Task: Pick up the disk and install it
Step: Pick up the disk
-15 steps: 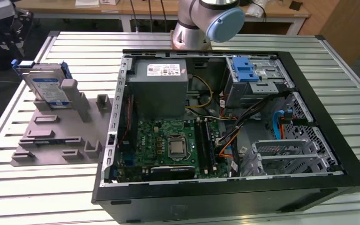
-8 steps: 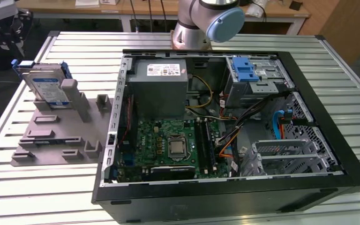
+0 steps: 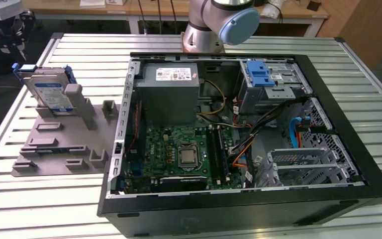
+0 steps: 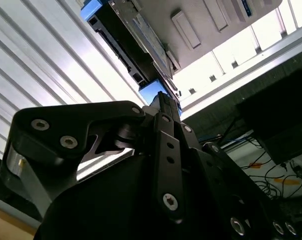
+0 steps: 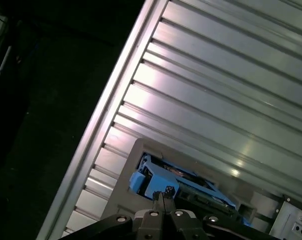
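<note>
Disk point(image 3: 48, 92) upright in a grey stand point(image 3: 51, 149) on the slatted table point(image 3: 45, 209).
We see the gripper point(image 5: 161, 193) seemingly pressed together; open computer case point(image 3: 244, 206) alongside.

We find an open computer case point(image 3: 244, 211) lying on a slatted metal table point(image 3: 38, 209), with a green circuit board point(image 3: 171, 149) and a grey power supply point(image 3: 171, 94) inside. A grey stand point(image 3: 55, 149) sits just beside the case, on the exterior view's left.

The end effector point(image 5: 161, 196) has its tips pressed together.
</note>
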Available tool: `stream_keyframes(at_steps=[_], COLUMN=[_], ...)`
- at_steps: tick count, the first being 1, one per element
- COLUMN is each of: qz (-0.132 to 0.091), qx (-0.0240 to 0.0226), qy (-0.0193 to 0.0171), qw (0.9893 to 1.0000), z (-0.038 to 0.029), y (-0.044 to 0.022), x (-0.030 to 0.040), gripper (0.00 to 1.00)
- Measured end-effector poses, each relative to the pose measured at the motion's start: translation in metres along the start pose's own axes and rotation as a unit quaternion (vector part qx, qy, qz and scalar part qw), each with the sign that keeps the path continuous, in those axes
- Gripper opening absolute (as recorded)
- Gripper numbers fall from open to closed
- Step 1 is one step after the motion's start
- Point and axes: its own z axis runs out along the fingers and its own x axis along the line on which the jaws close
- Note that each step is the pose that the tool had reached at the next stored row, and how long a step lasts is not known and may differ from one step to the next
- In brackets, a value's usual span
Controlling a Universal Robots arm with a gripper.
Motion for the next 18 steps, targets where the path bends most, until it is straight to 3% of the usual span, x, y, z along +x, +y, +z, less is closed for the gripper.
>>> stream_keyframes(at_steps=[9, 18], qz=[-0.041, -0.080], qx=[0.0001, 0.0003], qy=[0.0008, 0.0017], qw=[0.9992, 0.9968], z=[0.0000, 0.0000], y=[0.0000, 0.0000], x=[0.0000, 0.0000], gripper=[0.11, 0.11])
